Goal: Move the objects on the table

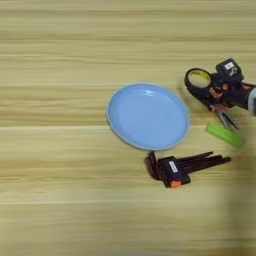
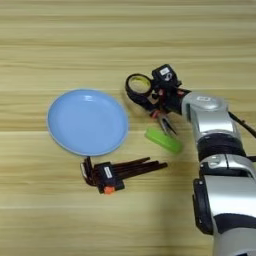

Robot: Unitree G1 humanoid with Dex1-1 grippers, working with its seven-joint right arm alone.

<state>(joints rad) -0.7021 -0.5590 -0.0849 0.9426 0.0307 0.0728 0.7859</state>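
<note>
Gripper (image 2: 156, 95) fingers sit over the tape roll (image 2: 138, 84) and pliers (image 2: 165, 121), their spread unreadable, with a green item (image 2: 163, 140), hex keys (image 2: 117, 173) and blue plate (image 2: 87, 122) nearby on the table (image 2: 125, 40).

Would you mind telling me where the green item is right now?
The green item lies on the table right of the blue plate, just below the pliers and above the hex key set.

No text can be read; white labels on the gripper (image 2: 152, 95) and hex key holder (image 2: 106, 177) are illegible.
</note>
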